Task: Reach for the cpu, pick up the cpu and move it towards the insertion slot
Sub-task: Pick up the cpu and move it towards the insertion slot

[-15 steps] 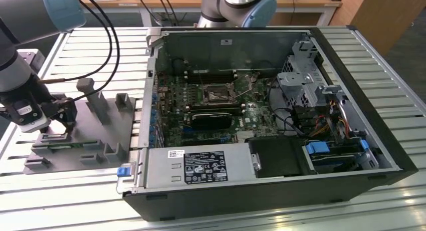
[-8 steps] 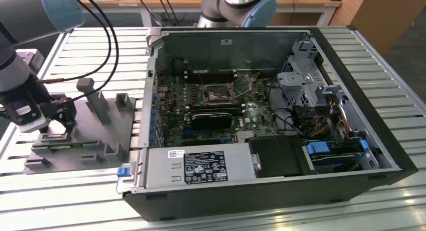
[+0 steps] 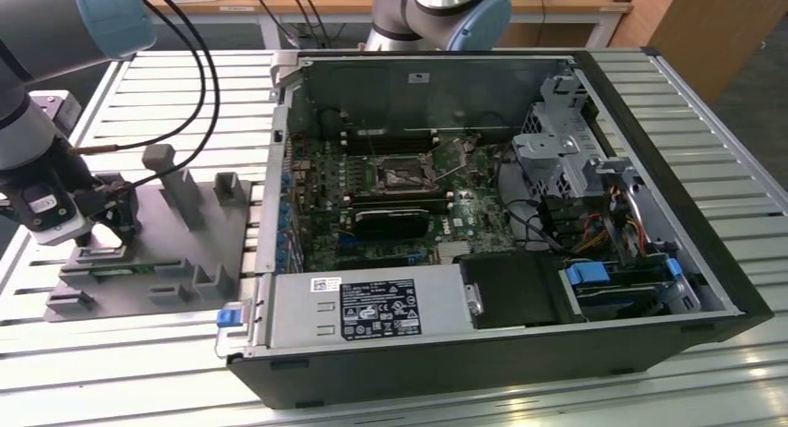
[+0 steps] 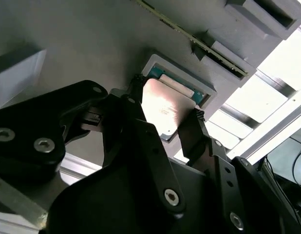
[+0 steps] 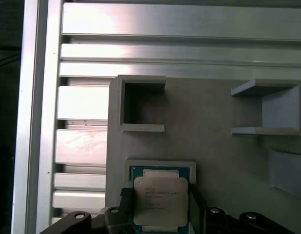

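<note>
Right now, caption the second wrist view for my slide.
The gripper holds the cpu by opposite edges, just above the grey tray's recess.

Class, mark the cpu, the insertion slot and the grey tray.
cpu point(image 5: 161, 201), first wrist view, middle of its silvery top.
insertion slot point(image 3: 403, 175), exterior view, its dark centre.
grey tray point(image 3: 158, 235), exterior view, bare flat base.

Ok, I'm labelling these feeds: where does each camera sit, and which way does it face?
Exterior view: off the arm, high, looking down on the open computer case, the grey tray and the gripper above it.
First wrist view: on the wrist, facing the tray squarely; fingertips show beside the chip.
Second wrist view: on the wrist, angled along the black fingers.
Both wrist views share the chip, held between the fingers.
</note>
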Robot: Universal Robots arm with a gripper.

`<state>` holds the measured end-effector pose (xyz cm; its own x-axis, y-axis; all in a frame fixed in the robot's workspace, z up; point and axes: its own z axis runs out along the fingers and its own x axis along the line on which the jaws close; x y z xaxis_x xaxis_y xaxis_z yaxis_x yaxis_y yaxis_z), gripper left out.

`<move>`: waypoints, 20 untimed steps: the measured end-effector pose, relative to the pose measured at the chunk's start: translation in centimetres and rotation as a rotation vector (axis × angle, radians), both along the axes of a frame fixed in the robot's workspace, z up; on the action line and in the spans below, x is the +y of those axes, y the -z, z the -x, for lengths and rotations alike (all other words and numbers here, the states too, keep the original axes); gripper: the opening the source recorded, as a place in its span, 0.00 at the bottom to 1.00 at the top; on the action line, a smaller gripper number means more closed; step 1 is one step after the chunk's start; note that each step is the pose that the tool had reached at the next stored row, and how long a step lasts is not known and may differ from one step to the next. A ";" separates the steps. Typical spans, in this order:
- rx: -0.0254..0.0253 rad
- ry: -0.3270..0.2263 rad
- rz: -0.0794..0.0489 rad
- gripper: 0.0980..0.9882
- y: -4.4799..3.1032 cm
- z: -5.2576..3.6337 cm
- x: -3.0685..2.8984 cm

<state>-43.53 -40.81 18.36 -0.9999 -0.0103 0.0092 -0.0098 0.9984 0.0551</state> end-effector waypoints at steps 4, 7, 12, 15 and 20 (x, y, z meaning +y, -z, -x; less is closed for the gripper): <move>-0.0002 0.000 0.000 0.50 -0.53 -0.01 0.01; -0.0001 0.000 0.000 0.50 -1.28 0.00 0.01; -0.0001 0.000 0.000 0.50 -2.82 0.00 0.02; -0.0001 0.000 0.000 0.50 -3.79 0.00 0.02; 0.0000 0.000 0.000 0.50 -5.46 0.00 0.02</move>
